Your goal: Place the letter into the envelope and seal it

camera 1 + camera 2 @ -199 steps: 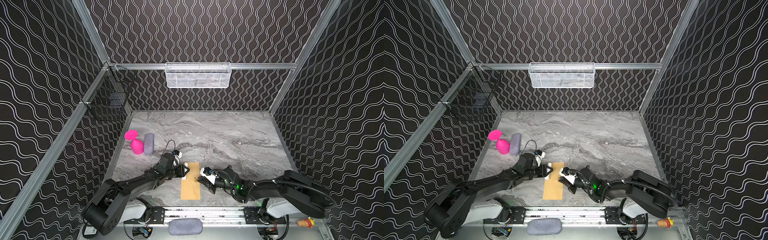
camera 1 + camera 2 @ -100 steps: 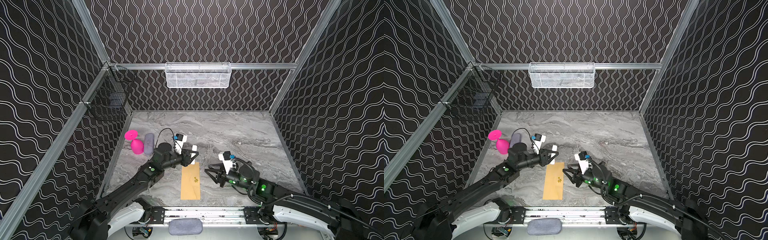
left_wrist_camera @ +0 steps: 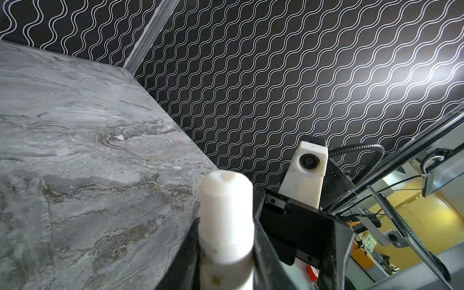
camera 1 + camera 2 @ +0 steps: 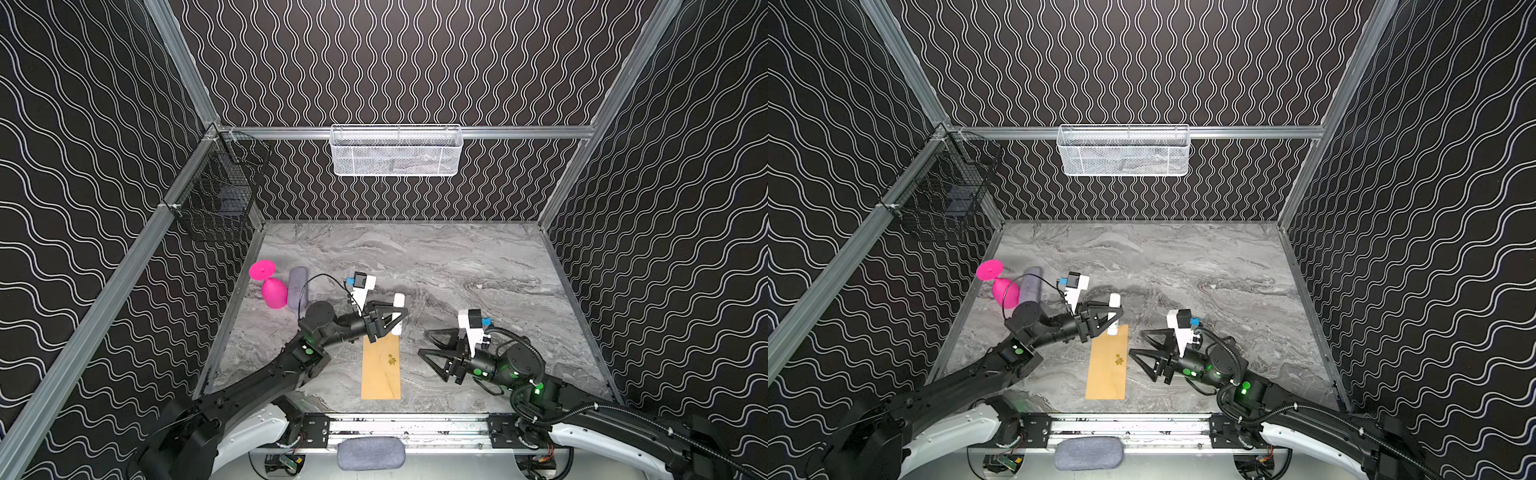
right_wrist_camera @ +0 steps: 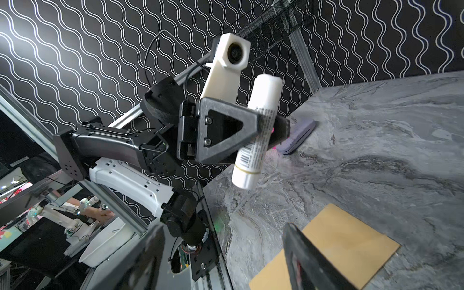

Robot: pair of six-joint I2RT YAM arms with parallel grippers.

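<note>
The brown envelope lies flat near the table's front edge, its flap folded down with a small gold sticker on it. The letter is out of view. My left gripper hovers over the envelope's far end, shut on a white glue stick held upright across the jaws. The stick stands at the bottom centre of the left wrist view. My right gripper stands open and empty, just right of the envelope.
A pink goblet and a grey-purple case lie at the left wall. A white mesh basket hangs on the back wall and a black wire basket on the left wall. A metal rail runs along the front edge.
Both grippers have drawn away from the envelope. The right one moved right and opened wide. The left one rose toward the back with the glue stick in it.
</note>
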